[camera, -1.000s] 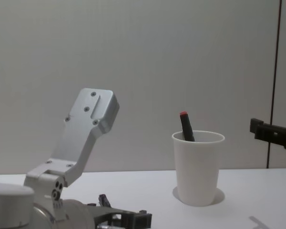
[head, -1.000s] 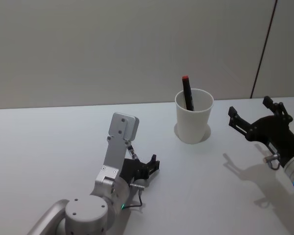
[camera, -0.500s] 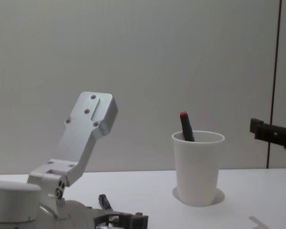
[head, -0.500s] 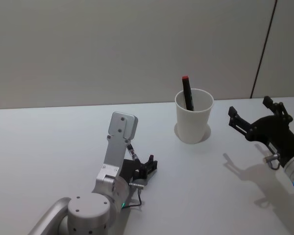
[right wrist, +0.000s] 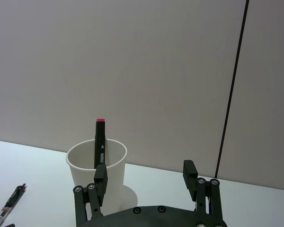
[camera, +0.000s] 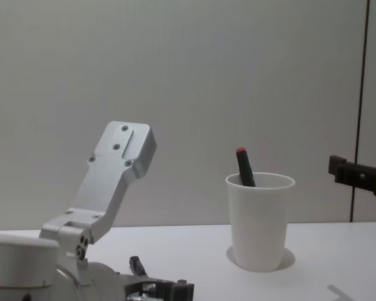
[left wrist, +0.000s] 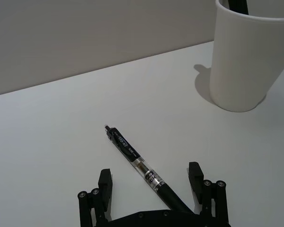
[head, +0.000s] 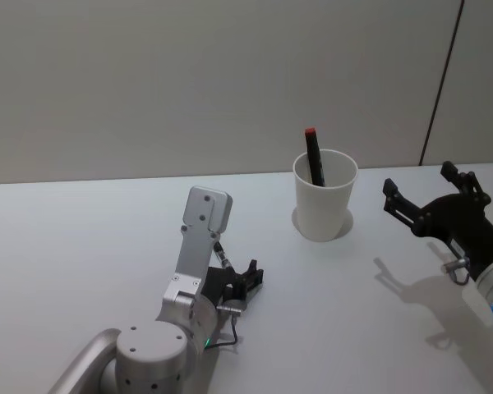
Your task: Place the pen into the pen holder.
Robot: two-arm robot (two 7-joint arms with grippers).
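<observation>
Fingers (left wrist: pixel 195 176) of the left gripper (left wrist: pixel 150 182) stand apart, low over the white worktop (head: pixel 82 238), one on each side of a slim black click pen with a clear middle section (left wrist: pixel 141 165). The pen lies flat on the worktop, aslant between them, touched by neither. Its clip end points out past the fingertips and its other end runs back under the gripper's body. In the head view this gripper sits at the lower centre, at the end of a bent silver arm, with the pen beside it.

The pen holder, a plain white tapered paper cup with a rolled rim (head: pixel 324 201), stands upright farther back and to the right, well apart from the pen. A black marker with a red cap (head: pixel 313 156) leans inside the cup, its capped end rising above the rim. The chest view shows this from the side.

The right gripper (head: pixel 419 187) hangs above the worktop to the right of the cup, clear of it. Its fingers (right wrist: pixel 189 169) are spread wide with nothing between them, and the right wrist view looks past them at the cup.
</observation>
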